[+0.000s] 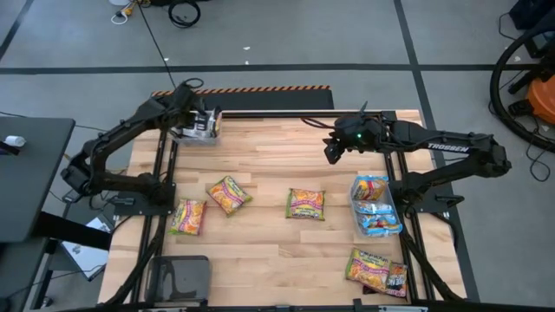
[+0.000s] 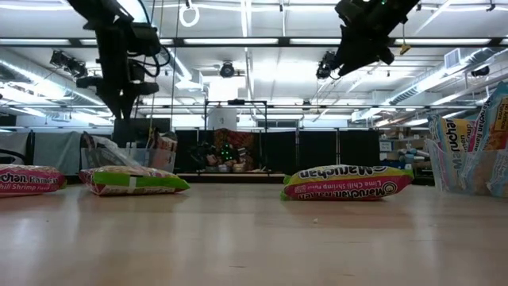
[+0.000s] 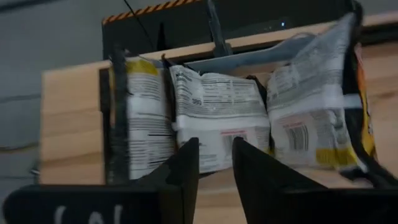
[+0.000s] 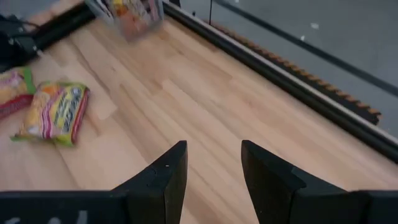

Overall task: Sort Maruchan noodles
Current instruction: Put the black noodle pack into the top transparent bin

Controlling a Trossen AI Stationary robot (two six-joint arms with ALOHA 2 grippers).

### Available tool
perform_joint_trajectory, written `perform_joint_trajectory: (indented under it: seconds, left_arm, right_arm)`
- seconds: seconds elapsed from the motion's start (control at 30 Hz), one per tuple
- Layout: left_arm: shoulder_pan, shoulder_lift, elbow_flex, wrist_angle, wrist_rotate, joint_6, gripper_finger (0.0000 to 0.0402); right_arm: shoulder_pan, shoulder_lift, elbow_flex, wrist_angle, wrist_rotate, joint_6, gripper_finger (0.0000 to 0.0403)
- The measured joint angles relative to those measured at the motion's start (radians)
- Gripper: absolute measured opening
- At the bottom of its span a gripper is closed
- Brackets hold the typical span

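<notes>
Crinkly white-backed noodle packets [image 3: 217,118] stand upright side by side in a clear bin [image 1: 198,128] at the table's far left corner, right under my left gripper [image 3: 215,163]. Fingers a little apart w/ a narrow gap, nothing between them, tips just above the middle packet. Three more packs lie flat on the wood table [image 1: 277,165]: two orange-yellow ones [image 1: 228,193] and [image 1: 187,216] on the left side, touching or nearly so, and one [image 1: 306,204] near the middle. Second clear bin [image 1: 375,206] on the right side holds light blue packets. Near the front right corner an orange-yellow pack [image 1: 368,265] lies just beside a dark one [image 1: 396,279]. My right gripper [image 4: 213,163] hangs over bare wood at the far centre-right of the table, fingers part open, empty, well apart from any pack
</notes>
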Motion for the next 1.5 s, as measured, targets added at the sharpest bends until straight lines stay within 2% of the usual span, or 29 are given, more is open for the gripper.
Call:
perform_joint_trajectory:
  seconds: [0.23, 0.4, 0.53, 0.67, 0.8, 0.93, 1.03, 1.13, 1.3, 1.4, 1.5]
  left_arm:
    - [-0.048, -0.039, 0.161, -0.226, 0.005, 0.038, 0.0101]
    - [-0.212, -0.150, 0.222, -0.258, 0.150, -0.037, 0.0083]
    - [-0.458, -0.247, 0.206, -0.257, 0.202, -0.197, 0.0072]
    - [-0.787, -0.277, 0.184, -0.244, 0.182, -0.420, 0.0064]
    - [-1.117, -0.210, 0.182, -0.205, 0.081, -0.625, 0.0053]
    - [-1.335, -0.083, 0.182, -0.100, -0.027, -0.665, 0.0041]
    - [-1.404, -0.001, 0.183, 0.010, -0.039, -0.668, 0.0036]
    - [-1.417, 0.055, 0.184, 0.184, -0.041, -0.631, 0.0034]
    - [-1.415, 0.123, 0.184, 0.550, -0.054, -0.426, 0.0034]
    - [-1.411, 0.142, 0.185, 0.687, -0.058, -0.314, 0.0034]
    - [-1.412, 0.142, 0.185, 0.718, -0.061, -0.269, 0.0034]
  right_arm:
    - [-0.010, 0.002, -0.053, 0.105, -0.006, -0.034, 0.0158]
    - [0.008, 0.002, -0.102, 0.118, -0.029, -0.034, 0.0157]
    - [0.058, 0.003, -0.128, 0.124, -0.060, -0.034, 0.0158]
    - [0.145, 0.003, -0.131, 0.125, -0.054, -0.044, 0.0156]
    - [0.239, 0.003, -0.131, 0.141, -0.035, -0.076, 0.0156]
    - [0.348, 0.003, -0.131, 0.139, -0.036, -0.118, 0.0155]
    - [0.457, 0.013, -0.119, 0.133, -0.045, -0.130, 0.0155]
    - [0.566, 0.058, -0.055, 0.074, -0.053, -0.089, 0.0153]
    - [0.756, 0.219, 0.144, -0.203, -0.058, 0.018, 0.0150]
    - [0.877, 0.324, 0.261, -0.374, -0.126, 0.106, 0.0150]
    - [1.001, 0.414, 0.332, -0.460, -0.251, 0.242, 0.0150]
